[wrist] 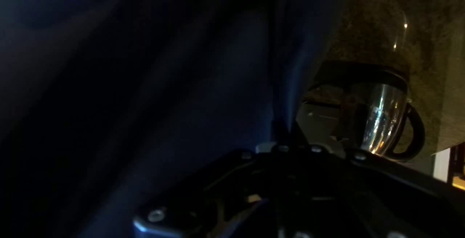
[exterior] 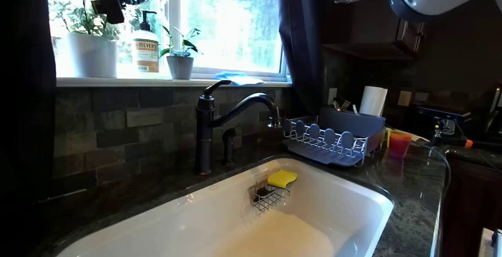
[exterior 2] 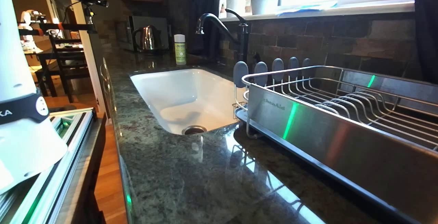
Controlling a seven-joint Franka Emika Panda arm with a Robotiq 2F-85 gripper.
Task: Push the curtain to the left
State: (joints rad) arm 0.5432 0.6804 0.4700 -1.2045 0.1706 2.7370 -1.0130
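1. Nearest, my pincer (wrist: 285, 132) looks closed, tips together, apparently nipping a thin fold at the edge of the curtain (wrist: 203, 96); it's too dark to judge how deep the bite goes.
2. The curtain fills the left of the wrist view; in an exterior view it hangs left of the window (exterior: 231, 25).
3. I'd expect soft, limp cloth, light at first, heavier as folds bunch leftward. It may slip, so I'd hold well into that edge.
4. Farther, past the edge, a kettle (wrist: 379, 118) stands on the worktop (wrist: 367, 34).
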